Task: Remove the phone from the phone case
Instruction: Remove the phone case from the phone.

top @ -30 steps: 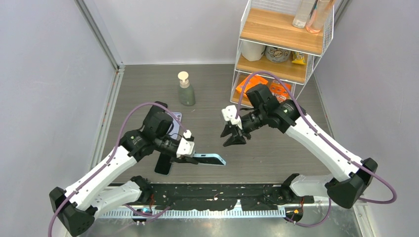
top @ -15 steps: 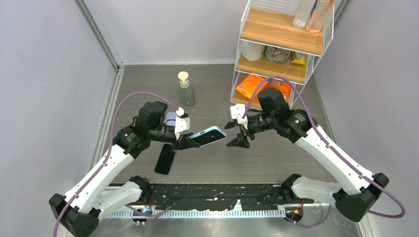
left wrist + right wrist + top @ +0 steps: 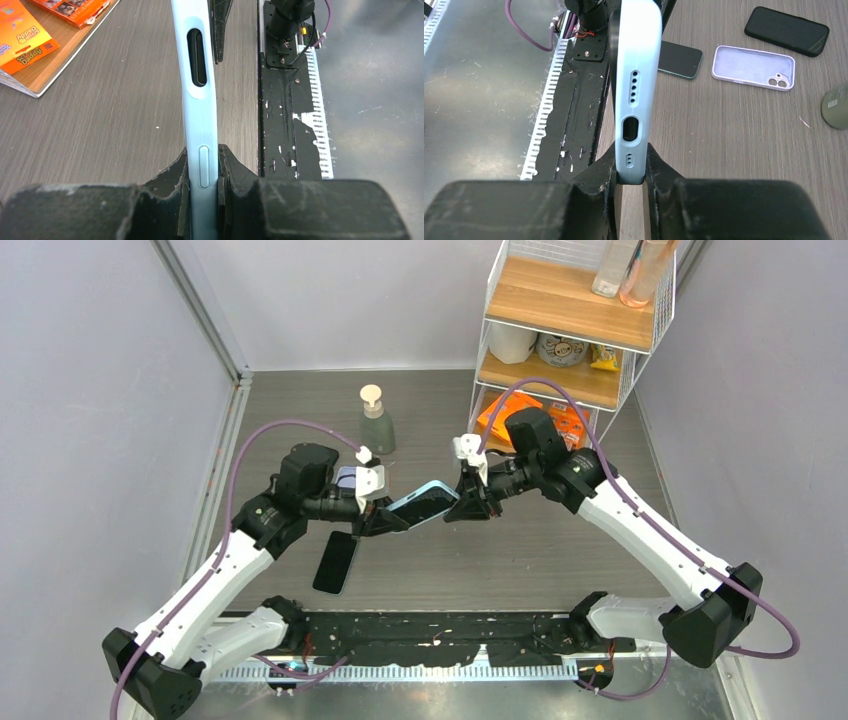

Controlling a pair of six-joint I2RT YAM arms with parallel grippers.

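Note:
A light blue phone case (image 3: 424, 504) with the dark phone in it is held in the air between both arms, tilted. My left gripper (image 3: 385, 520) is shut on its left end; in the left wrist view the fingers (image 3: 170, 172) clamp the case's side edge (image 3: 200, 75) at the button. My right gripper (image 3: 468, 504) is shut on its right end; in the right wrist view the fingers (image 3: 659, 170) pinch the bottom edge of the case (image 3: 636, 75) below the charging port.
A black phone (image 3: 335, 562) lies on the table near the front, and it also shows in the right wrist view (image 3: 680, 59). An empty lilac case (image 3: 754, 67) and a black phone (image 3: 786, 31) lie beyond. A soap bottle (image 3: 376, 422) and a wire shelf rack (image 3: 570, 320) stand at the back.
My left gripper lifted the blue case and swung it up toward the right arm. My right gripper moved in to the left and shut on the case's far end.

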